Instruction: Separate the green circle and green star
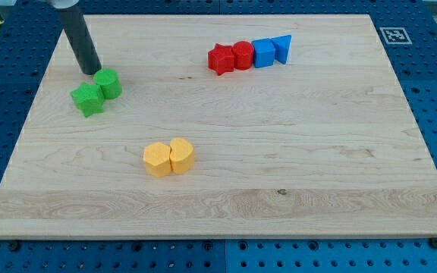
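Note:
The green circle (108, 83) and the green star (88, 98) sit touching each other near the board's upper left, the star down-left of the circle. My tip (90, 71) rests on the board just up-left of the green circle, very close to it or touching it.
A row of a red star (220, 59), a red circle (242, 55), a blue cube (264, 53) and a blue triangle (281, 48) lies at the view's top centre. Two yellow blocks (168, 158) sit together below centre. The wooden board (226, 205) lies on a blue perforated table.

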Tool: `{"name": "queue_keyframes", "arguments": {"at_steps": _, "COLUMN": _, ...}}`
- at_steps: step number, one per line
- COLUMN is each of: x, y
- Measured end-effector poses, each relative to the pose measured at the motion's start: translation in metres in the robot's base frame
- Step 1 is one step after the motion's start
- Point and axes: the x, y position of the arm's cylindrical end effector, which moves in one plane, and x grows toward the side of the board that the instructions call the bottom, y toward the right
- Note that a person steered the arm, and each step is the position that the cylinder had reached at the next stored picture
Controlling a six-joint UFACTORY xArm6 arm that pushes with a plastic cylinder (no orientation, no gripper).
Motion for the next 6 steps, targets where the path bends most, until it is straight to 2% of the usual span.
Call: {"name": "queue_keyframes", "arguments": {"at_steps": 6, "x": 0.046, "y": 0.051}}
